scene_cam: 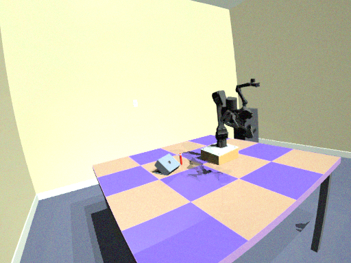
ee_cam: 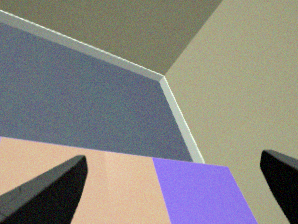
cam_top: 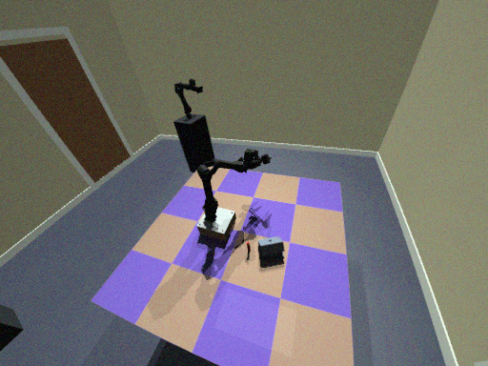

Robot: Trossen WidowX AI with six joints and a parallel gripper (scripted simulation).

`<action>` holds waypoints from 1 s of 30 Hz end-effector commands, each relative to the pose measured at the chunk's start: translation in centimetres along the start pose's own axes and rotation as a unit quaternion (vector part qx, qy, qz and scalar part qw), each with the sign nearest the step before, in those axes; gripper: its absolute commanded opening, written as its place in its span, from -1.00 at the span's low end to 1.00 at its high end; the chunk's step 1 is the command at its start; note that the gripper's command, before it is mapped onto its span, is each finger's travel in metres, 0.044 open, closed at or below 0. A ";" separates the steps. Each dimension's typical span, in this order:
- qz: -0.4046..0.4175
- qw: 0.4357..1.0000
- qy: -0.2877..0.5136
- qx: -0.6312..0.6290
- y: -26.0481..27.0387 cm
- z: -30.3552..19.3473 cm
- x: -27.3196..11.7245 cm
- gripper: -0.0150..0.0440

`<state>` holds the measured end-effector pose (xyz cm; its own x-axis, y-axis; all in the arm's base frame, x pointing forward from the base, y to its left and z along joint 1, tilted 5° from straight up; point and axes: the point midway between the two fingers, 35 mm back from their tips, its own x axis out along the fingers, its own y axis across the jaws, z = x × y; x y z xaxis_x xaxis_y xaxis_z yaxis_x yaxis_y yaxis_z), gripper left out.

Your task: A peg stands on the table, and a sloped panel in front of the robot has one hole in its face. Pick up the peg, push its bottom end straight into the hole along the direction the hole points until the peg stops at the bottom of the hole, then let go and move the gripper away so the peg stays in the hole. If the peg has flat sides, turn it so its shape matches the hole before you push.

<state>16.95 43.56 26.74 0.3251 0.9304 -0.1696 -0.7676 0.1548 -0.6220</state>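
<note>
The peg [cam_top: 248,245] [scene_cam: 181,159] stands upright on the table, thin and red in the exterior view, dark with a red top in the top view. The sloped panel block [cam_top: 271,252] [scene_cam: 164,165] stands close beside it, grey-blue, with a small dark hole [scene_cam: 169,162] in its tilted face. My gripper [cam_top: 268,158] [ee_cam: 172,160] is open and empty, raised high above the table and well away from the peg and block. The wrist view shows both fingers wide apart, with neither peg nor panel in sight. The peg's cross-section is too small to tell.
My arm stands on a pale box base [cam_top: 223,220] [scene_cam: 219,150] on the checkered table [cam_top: 316,267] [scene_cam: 219,205]. A second dark arm stands on a black pedestal [cam_top: 193,143] behind the table. Shadows of my arm fall near the peg.
</note>
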 end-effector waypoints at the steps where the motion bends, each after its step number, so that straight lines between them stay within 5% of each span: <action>1: -0.004 0.999 0.024 0.032 -1.0 -1.8 -0.1 1.00; 30: -0.091 0.931 0.215 0.280 -8.4 -16.4 -4.5 1.00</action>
<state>30.07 33.66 20.72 0.5688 0.6940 -0.4414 -0.8198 0.5216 -0.2363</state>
